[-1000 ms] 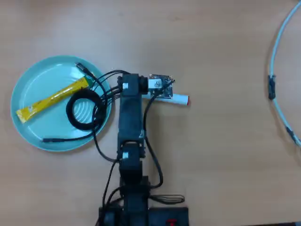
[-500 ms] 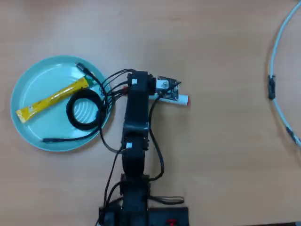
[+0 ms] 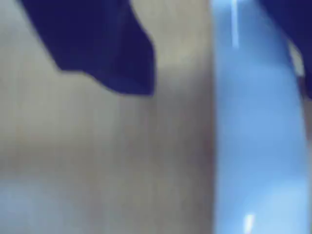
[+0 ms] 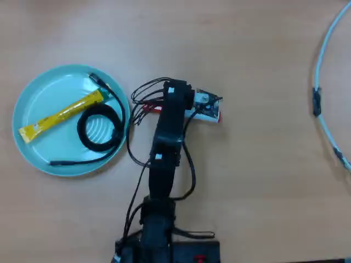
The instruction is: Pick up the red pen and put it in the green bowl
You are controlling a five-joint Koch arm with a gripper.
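In the overhead view the red pen (image 4: pixel 215 116) lies crosswise on the wooden table under the arm's head; red shows at both ends and the white barrel in between is partly covered. My gripper (image 4: pixel 178 109) hangs low over its middle. In the blurred wrist view the pale barrel (image 3: pixel 258 136) runs top to bottom between two dark jaws. It sits close to the right one, with a wide gap to the left one, so my gripper (image 3: pixel 222 85) is open. The green bowl (image 4: pixel 33 93) stands on the table to the left of the arm, apart from the pen.
In the bowl lie a yellow sachet stick (image 4: pixel 60 115) and a coiled black cable (image 4: pixel 98 129). A thin pale blue cable (image 4: pixel 323 55) curves along the right edge of the overhead view. The arm's base and wires fill the bottom middle.
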